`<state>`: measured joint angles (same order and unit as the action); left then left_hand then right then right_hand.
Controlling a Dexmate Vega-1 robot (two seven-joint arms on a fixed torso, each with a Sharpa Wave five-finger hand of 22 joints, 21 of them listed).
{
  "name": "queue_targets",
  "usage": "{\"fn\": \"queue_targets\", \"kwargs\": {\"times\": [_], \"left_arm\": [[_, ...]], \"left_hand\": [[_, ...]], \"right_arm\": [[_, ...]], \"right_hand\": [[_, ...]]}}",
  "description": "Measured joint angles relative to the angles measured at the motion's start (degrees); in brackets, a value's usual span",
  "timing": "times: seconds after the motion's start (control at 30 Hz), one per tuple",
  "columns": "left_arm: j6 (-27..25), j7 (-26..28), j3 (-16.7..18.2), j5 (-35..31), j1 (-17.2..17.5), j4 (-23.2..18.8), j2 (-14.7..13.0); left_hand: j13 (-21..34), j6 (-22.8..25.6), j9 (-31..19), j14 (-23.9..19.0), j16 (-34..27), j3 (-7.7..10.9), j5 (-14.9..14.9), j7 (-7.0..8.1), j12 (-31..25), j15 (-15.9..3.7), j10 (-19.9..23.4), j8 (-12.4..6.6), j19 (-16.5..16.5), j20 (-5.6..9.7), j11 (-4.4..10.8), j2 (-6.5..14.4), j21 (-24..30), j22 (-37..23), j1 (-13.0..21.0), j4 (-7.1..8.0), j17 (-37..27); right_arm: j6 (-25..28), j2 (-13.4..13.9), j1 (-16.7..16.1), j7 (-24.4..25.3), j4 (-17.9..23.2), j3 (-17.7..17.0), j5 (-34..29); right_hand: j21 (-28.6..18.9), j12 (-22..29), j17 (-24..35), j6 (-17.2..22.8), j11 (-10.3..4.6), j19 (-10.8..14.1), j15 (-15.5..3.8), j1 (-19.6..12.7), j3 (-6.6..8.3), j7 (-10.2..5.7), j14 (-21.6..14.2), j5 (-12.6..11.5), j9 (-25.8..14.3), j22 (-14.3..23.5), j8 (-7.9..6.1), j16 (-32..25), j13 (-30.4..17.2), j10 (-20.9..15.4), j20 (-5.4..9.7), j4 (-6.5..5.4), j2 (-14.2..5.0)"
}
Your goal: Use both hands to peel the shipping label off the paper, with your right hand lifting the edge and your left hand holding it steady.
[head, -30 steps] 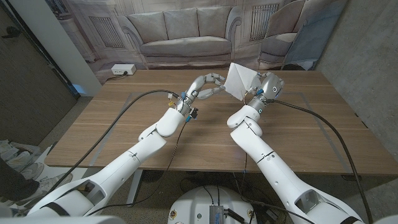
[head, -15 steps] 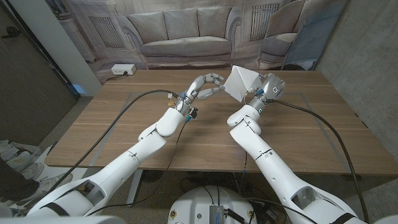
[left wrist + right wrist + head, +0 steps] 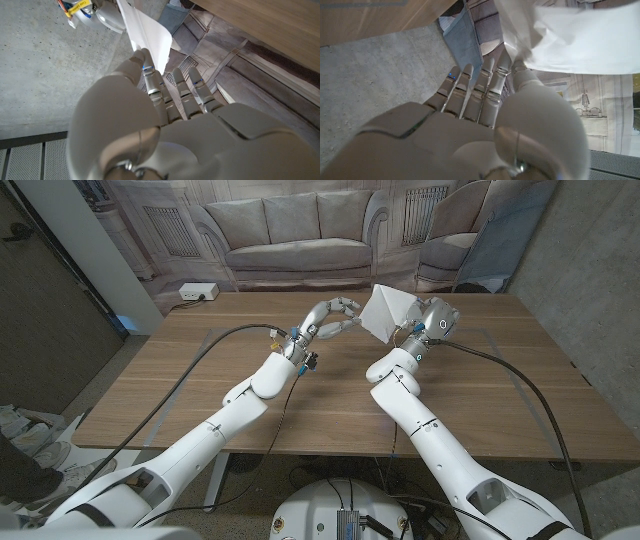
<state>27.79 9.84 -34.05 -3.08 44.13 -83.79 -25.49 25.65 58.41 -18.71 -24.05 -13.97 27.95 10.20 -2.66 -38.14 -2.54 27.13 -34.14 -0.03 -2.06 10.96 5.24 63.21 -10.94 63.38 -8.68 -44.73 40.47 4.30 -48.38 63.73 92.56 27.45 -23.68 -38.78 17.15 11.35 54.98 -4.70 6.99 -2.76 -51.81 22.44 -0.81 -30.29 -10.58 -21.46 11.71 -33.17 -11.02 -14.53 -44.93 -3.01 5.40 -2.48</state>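
A white sheet of paper hangs in the air above the far middle of the table, between my two hands. My left hand pinches its left edge between thumb and fingers; the left wrist view shows the paper caught at the fingertips. My right hand grips the sheet's right side, and the right wrist view shows the paper crumpled where the thumb meets it. I cannot tell the label from its backing.
The wooden table lies below both raised arms. Black cables run from the wrists across it. A white power box sits at the far left corner. Behind the table stands a sofa backdrop.
Almost nothing: the paper's top corner has shifted a little to the right, and both hands stay where they were.
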Motion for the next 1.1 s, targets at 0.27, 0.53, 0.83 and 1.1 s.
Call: {"fn": "queue_targets", "kwargs": {"times": [0.27,0.53,0.83,1.1], "left_arm": [[0.13,-0.23,-0.09,0.14,-0.30,0.52,0.11],[0.17,-0.33,-0.07,0.65,-0.34,1.08,0.34],[-0.12,-1.33,0.48,3.26,-0.36,1.80,0.79],[-1.04,-2.46,1.06,5.87,-0.30,2.30,1.26]], "left_hand": [[0.00,-0.08,-0.02,0.00,0.00,0.00,0.00,0.08,0.00,0.00,0.00,-0.23,0.00,0.00,0.00,0.00,0.00,0.00,0.00,0.00,-0.27],[-0.01,0.12,-0.03,0.00,0.00,0.16,-0.03,-0.13,0.23,0.00,0.00,-0.23,0.00,0.00,0.00,0.01,0.00,0.00,-0.01,-0.16,-0.27],[-0.01,0.10,-0.05,0.00,0.00,0.15,-0.07,-0.13,0.23,0.00,0.00,-0.20,0.00,0.00,0.00,0.16,0.00,0.00,-0.16,-0.15,-0.27],[-0.02,0.09,-0.07,0.00,0.00,0.15,-0.01,-0.13,0.22,0.00,0.00,-0.07,0.00,0.00,0.00,0.14,0.00,0.00,-0.16,-0.15,-0.26]], "right_arm": [[-3.35,1.40,-1.01,-1.09,1.15,-0.44,2.32],[-10.85,3.89,-2.87,-4.30,2.72,-1.97,7.36],[-18.54,6.55,-4.85,-11.09,5.24,-4.08,15.78],[-23.05,9.22,-6.81,-20.89,7.25,-7.58,25.54]], "right_hand": [[0.37,-0.65,0.77,-4.42,3.45,-4.30,0.34,10.50,-1.20,2.11,2.39,0.15,4.18,0.17,4.82,0.00,-0.30,2.63,-1.79,-6.62,-4.92],[1.11,-0.84,0.41,-8.02,6.75,-9.42,3.72,17.51,-1.96,6.08,4.30,-1.30,7.03,0.44,8.71,0.00,-0.33,4.92,-4.07,-10.01,-5.80],[1.56,-1.05,0.15,-10.63,7.77,-11.13,5.11,21.73,-3.77,6.53,5.31,-1.94,8.38,0.50,11.28,0.00,-0.39,6.36,-5.74,-10.52,-2.46],[2.05,-1.27,0.26,-13.18,8.60,-12.47,6.47,24.41,-5.14,6.64,6.05,-1.94,8.69,0.70,12.86,0.00,-0.55,7.80,-6.30,-11.25,-1.64]]}}
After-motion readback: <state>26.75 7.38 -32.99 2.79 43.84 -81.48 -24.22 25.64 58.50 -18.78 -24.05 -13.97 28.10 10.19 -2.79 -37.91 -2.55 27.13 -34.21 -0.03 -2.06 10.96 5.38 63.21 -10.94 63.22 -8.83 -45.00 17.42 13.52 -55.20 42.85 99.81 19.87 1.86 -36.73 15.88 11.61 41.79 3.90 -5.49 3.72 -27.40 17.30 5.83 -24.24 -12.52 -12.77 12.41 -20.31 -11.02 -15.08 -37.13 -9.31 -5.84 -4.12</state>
